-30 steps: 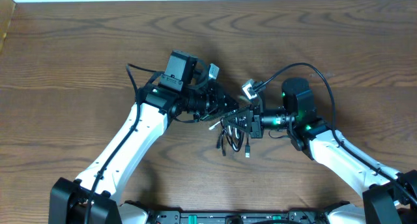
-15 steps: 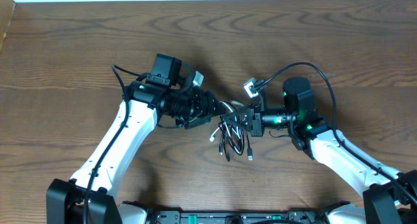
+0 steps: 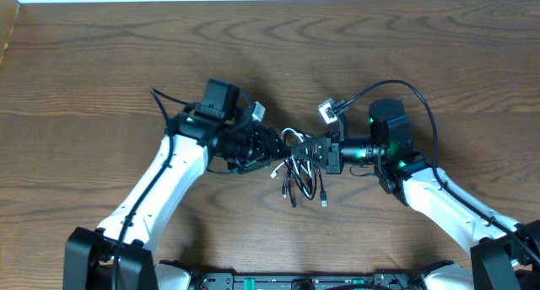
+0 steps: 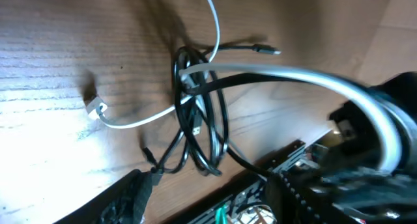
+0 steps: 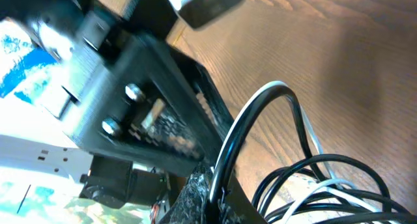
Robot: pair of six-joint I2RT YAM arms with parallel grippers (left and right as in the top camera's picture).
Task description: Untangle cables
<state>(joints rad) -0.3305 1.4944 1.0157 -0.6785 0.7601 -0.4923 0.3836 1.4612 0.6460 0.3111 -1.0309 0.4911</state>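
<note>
Brown wood-grain desk [image 3: 101, 71], with a pale strip along the far edge. Above mid-desk, between the 2 arms: the cables [image 3: 299, 172], bunched in 1 knot of several black loops, plug ends trailing toward the near edge.

Right gripper [image 3: 315, 149]: closed on a black cable [image 5: 238, 139] at the knot's right side, seen in the right wrist view arching up from between the pads. Probably held so to anchor the bundle and keep it all up off the desk, giving the other arm something to pull against.

Left gripper [image 3: 274, 147]: just beside the knot on its left, pointed at it. Fingers [image 4: 130, 199] apart in the left wrist view, as far as the blur allows, with nothing seen pinched between them. Placed there, by the look of it, to reach a strand opposite the anchored one.

White cable [image 4: 140, 120]: threaded through the black loops, with 1 plug [image 4: 96, 108] hanging free in the air and the rest rising out of frame. Likely the easiest to draw out, given a free end already outside the loops.

Blurred pale arc [image 4: 293, 77] close across the left wrist lens: cannot tell whether cable or arm wiring.

Task judged early: knot not yet opened, no strand lying separate. Risk: tightening the loops rather than loosening them if pulled straight against the clamp.
</note>
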